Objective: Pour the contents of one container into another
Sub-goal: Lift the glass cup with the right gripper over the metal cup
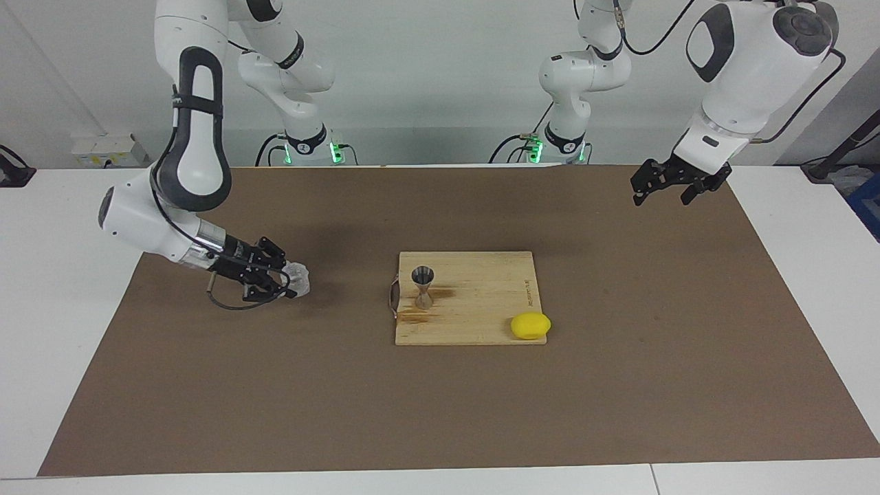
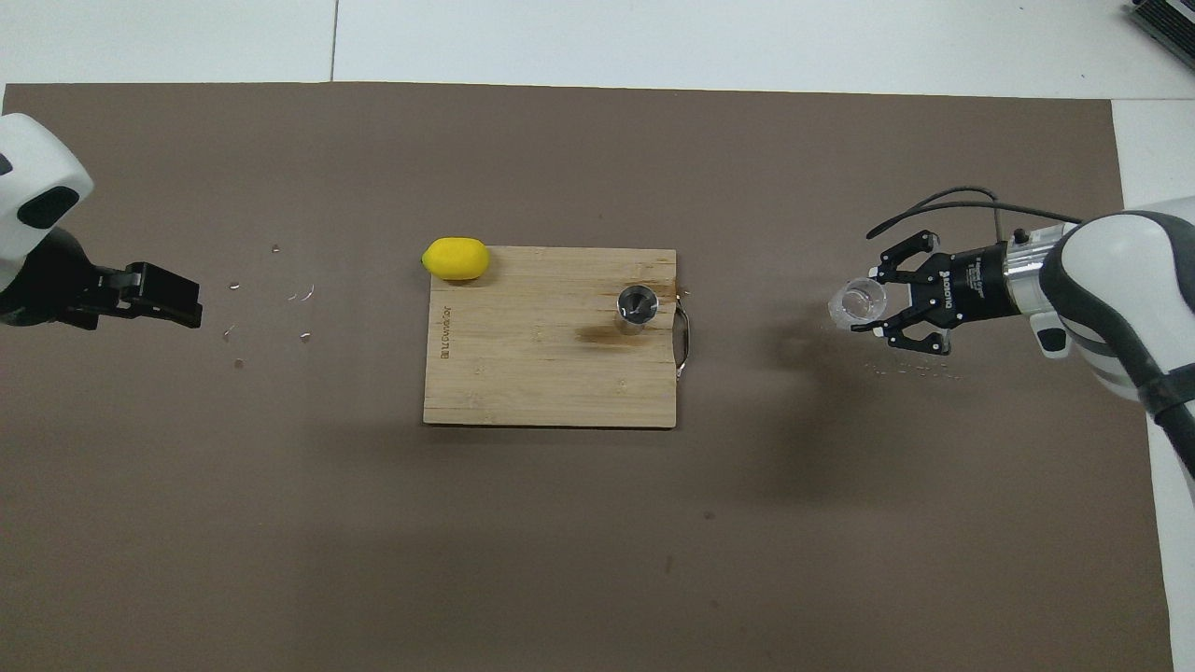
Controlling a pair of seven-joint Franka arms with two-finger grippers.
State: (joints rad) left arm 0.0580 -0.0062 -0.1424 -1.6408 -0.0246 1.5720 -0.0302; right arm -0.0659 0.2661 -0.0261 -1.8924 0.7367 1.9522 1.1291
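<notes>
The right end effector [image 1: 292, 282] was clamped on the clear cup [image 1: 300, 279], held low over the brown mat toward the right arm's end of the worktop [image 1: 48, 289]. The steel jigger [image 1: 422, 287] stood upright and untouched on the wooden board [image 1: 481, 302], a yellow lump [image 1: 530, 325] at one corner. Grasping looked complete; the carry across and the pour itself remained. The left end effector [image 1: 658, 187], fingers apart and empty, waited aloft over the mat's other end.
</notes>
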